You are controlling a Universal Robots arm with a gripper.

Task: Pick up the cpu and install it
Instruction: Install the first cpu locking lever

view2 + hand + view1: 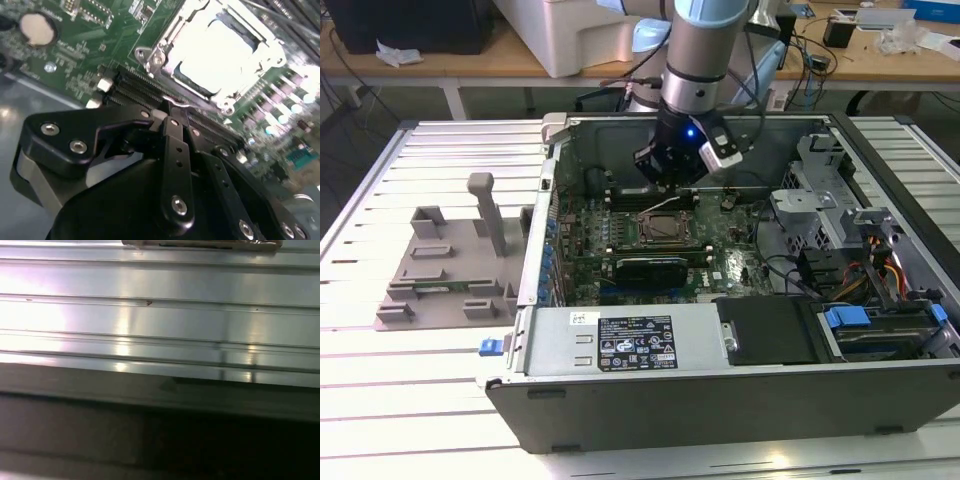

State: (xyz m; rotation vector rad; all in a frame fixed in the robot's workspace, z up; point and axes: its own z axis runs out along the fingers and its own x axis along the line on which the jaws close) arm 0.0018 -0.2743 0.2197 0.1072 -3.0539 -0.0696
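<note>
One robot arm (705, 40) reaches down into an open computer case (740, 400) that lies on its side on a ribbed metal tabletop (420, 400). We see its black end effector (672, 185) hanging low over the green motherboard (590, 235), just beyond the processor socket (665, 214) from the camera.

In the second wrist view the end effector (167, 111) has its fingers (125, 125) drawn together so that the tips meet. A thin strip of bright metal (176, 103) lies right at the tips, and we cannot tell whether they pinch it.

The cpu (220, 45) sits flat inside the socket, a pale, glaring square ringed by the socket's metal frame (170, 40). It is near the fingertips but apart from them. Black memory slots (135, 90) run between the end effector and the socket. A round coin battery (36, 27) sits on the board, well apart from the socket.

In the exterior view a long black expansion card (655, 268) lies across the board, nearer the camera than the socket. A grey power supply box (620, 340) with a label lines the case's near wall. Drive bays with blue tabs (845, 318) are at the exterior view's right. A grey moulded holder (450, 270) stands on the tabletop at the exterior view's left, outside the case.

In the first wrist view we see the tabletop's bright ribs (160, 315) with a dark band alongside.
</note>
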